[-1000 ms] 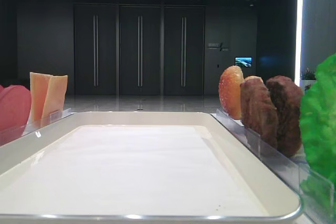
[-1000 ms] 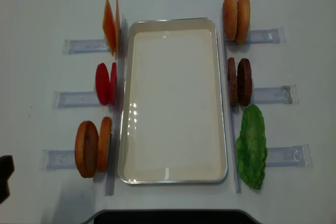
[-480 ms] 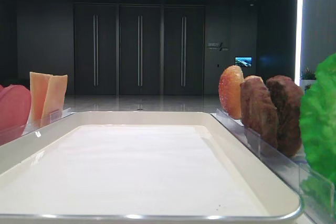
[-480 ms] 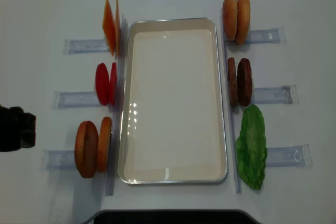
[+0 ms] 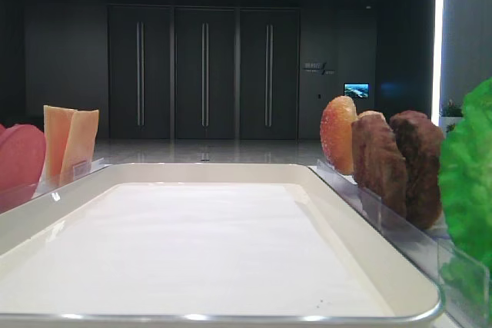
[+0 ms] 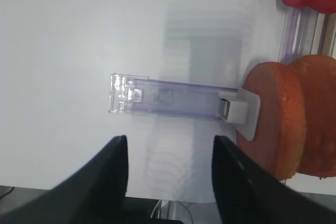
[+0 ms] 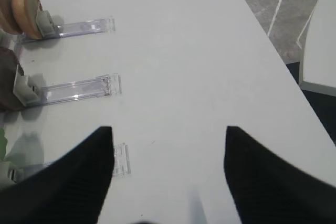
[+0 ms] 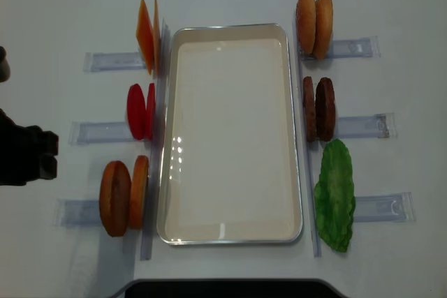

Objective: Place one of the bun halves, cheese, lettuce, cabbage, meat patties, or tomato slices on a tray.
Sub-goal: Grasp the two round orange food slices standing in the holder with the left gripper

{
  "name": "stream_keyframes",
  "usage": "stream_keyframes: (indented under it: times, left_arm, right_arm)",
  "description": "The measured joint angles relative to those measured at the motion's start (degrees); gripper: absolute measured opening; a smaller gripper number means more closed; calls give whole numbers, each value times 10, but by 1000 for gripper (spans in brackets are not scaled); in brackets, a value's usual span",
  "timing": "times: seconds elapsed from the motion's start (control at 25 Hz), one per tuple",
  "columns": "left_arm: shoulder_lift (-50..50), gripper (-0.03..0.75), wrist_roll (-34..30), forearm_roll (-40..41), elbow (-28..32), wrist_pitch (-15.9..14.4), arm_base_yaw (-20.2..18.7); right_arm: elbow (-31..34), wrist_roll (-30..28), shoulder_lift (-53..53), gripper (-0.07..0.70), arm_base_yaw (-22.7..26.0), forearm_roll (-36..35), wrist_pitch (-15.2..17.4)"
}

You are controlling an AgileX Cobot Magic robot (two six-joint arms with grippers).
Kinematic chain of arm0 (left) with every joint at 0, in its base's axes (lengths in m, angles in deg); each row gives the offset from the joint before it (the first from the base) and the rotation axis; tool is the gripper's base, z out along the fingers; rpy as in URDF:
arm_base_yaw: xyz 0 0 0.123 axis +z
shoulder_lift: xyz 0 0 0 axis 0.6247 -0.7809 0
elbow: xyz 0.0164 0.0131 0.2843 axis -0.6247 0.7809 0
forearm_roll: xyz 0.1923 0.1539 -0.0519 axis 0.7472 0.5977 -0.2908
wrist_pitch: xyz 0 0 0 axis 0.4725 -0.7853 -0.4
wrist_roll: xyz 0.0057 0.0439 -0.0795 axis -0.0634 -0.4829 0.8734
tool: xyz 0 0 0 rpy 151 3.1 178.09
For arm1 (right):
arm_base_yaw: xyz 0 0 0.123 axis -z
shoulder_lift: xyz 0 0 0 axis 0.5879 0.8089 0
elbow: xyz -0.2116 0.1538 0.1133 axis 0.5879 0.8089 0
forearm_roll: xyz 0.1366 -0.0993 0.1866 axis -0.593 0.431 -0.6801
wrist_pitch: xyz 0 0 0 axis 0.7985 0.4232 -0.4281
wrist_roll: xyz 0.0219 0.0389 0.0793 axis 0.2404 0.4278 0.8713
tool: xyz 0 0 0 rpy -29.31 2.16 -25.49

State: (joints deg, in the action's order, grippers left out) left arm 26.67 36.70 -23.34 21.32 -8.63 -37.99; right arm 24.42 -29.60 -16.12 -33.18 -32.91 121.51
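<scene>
White tabletop from overhead: cream-white rectangular tray (image 8: 230, 134) bare at centre, golden-orange round bun halves (image 8: 123, 197) upright in clear plastic rack (image 8: 78, 211) just beside its left rim, black left gripper (image 8: 43, 164) near them at left edge, nothing carried; opening approach step by appearance. Left wrist view: jaws spread wide and empty over bare table short of same bun halves (image 6: 286, 121); next move likely calls for advance toward nearest disc and closure across its faces. Right wrist view: black right gripper (image 7: 167, 174) parted, empty, high over table, apart from racks.
</scene>
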Motion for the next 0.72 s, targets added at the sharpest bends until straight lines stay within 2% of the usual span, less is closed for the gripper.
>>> stream_keyframes:
  times: [0.16,0.28,0.32,0.36,0.4,0.6,0.72]
  left_arm:
    - [0,391,6,-32,-1,1,-3]
    - [0,391,16,-44,-1,2,-41]
    - [0,391,29,-44,-1,3,-63]
    - [0,391,69,-41,-1,7,-111]
    - [0,391,69,-41,-1,7,-111]
    - [-9,391,195,-14,-1,40,-259]
    - [-33,391,271,24,-1,47,-335]
  right_arm:
    - [0,0,0,434,0,0,0]
    - [0,0,0,434,0,0,0]
    - [0,0,0,434,0,0,0]
    - [0,0,0,434,0,0,0]
    - [0,0,0,434,0,0,0]
    - [0,0,0,434,0,0,0]
    - [0,0,0,434,0,0,0]
